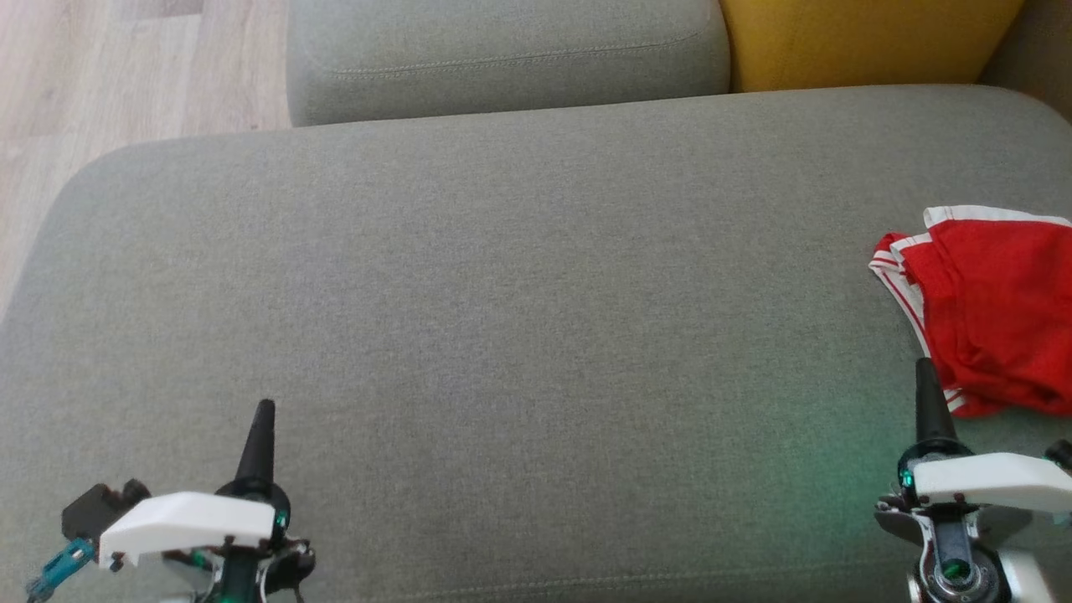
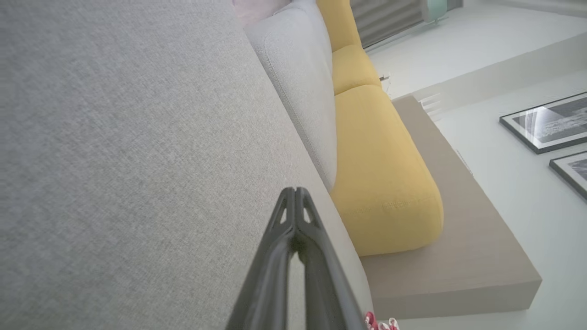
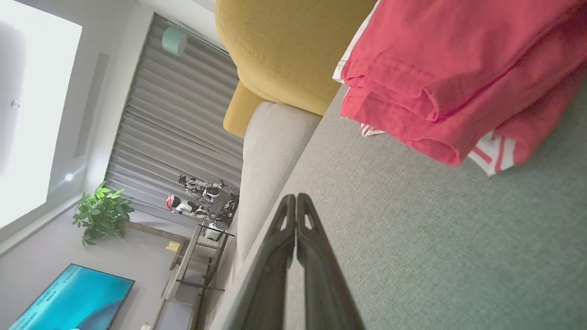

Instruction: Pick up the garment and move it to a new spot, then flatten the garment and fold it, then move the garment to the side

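a: on the grey sofa seat (image 1: 502, 293), where are the red shorts (image 1: 997, 310)?
b: folded at its right edge, just beside the right gripper (image 1: 924, 373). soft, light cloth, i think; better pinch the striped hem (image 1: 894, 270). it and the left gripper (image 1: 265, 412) are pressed together, empty.

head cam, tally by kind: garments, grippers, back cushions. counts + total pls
Garments: 1, the red garment
Grippers: 2, left gripper and right gripper, both shut and holding nothing
Back cushions: 2, grey cushion and yellow cushion
Total: 5
Not counted: taupe sliver at top right, too cropped to class.
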Available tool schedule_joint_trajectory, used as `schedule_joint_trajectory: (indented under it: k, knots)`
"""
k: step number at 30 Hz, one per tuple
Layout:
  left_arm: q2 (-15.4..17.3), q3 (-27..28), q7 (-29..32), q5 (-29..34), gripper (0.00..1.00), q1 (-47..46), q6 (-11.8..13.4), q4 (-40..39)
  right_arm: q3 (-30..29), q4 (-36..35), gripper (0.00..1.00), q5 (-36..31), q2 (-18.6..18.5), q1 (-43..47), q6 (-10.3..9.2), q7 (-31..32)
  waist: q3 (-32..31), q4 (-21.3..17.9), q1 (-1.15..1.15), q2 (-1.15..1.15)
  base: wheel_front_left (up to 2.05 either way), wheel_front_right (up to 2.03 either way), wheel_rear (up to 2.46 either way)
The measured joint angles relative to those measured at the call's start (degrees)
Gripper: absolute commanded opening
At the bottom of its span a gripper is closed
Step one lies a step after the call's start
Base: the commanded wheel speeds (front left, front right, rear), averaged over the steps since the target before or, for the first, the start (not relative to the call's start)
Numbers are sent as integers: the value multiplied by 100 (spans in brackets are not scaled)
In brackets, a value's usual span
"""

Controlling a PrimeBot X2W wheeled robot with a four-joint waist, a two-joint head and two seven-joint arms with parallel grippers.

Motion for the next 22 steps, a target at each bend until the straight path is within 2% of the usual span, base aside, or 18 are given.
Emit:
schedule_joint_trajectory:
  k: [22]
  knots:
    - [0, 290, 378, -1329, 0, -146, -246, 115, -133, -59, 0, 1636, 1, -2, -1, 360, 1, 77, 0, 0, 0, 0, 0]
